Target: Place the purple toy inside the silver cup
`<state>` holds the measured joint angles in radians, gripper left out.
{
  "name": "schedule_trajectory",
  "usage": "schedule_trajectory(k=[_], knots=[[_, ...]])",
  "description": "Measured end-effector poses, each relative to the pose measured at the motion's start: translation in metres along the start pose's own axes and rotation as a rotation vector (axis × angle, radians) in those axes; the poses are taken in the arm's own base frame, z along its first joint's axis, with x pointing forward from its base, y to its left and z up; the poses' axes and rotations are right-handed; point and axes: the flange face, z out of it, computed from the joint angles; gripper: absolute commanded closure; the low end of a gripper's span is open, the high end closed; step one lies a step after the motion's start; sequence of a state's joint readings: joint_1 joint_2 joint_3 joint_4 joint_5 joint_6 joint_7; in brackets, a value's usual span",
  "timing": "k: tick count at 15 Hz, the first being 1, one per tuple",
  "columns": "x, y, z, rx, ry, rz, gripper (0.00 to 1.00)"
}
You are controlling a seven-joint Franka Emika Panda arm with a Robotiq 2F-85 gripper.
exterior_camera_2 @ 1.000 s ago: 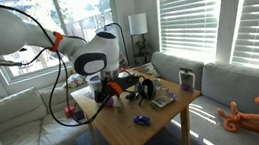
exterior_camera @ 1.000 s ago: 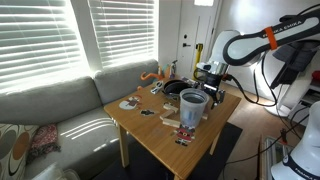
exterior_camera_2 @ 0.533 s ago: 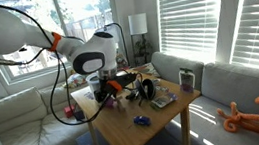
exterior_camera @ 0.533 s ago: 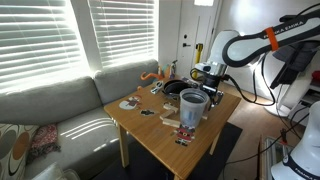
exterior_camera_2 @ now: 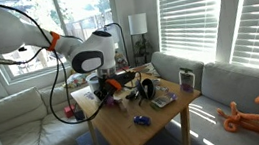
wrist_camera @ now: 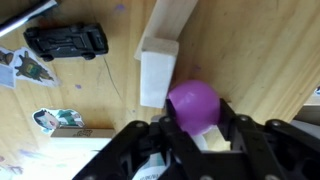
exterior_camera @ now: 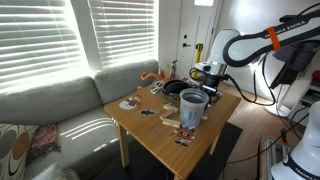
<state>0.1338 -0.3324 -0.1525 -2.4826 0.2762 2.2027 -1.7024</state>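
The purple toy [wrist_camera: 193, 105], a round ball, sits between my gripper's [wrist_camera: 195, 110] black fingers [wrist_camera: 226, 116] in the wrist view, low over the wooden table. The jaws are shut on it from both sides. In both exterior views the gripper [exterior_camera: 211, 80] [exterior_camera_2: 112, 95] hangs low over one end of the table, and the toy shows only in the second, as a small purple shape. The silver cup [exterior_camera: 193, 108] [exterior_camera_2: 186, 79] stands upright on the table, apart from the gripper.
Just beyond the toy lie a white block [wrist_camera: 157, 75] and a wooden block [wrist_camera: 170, 30]. A black toy car [wrist_camera: 66, 41] and picture cards [wrist_camera: 55, 120] lie to the side. A dark bowl [exterior_camera: 175, 88] sits on the table [exterior_camera: 150, 130]. Sofas flank the table.
The jaws have closed round the purple toy. The arm has hardly moved.
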Motion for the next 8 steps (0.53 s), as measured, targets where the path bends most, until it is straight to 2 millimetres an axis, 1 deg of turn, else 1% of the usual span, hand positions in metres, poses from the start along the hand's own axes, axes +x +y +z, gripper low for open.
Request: schedule_trajectory(k=[2, 3, 6, 8], knots=[[0.005, -0.003, -0.01, -0.005, 0.005, -0.006, 0.84], [0.01, -0.005, -0.018, -0.01, 0.01, -0.008, 0.84], [0.021, -0.016, -0.058, -0.063, 0.019, 0.038, 0.84], [0.022, -0.022, -0.089, -0.134, 0.009, 0.104, 0.84]])
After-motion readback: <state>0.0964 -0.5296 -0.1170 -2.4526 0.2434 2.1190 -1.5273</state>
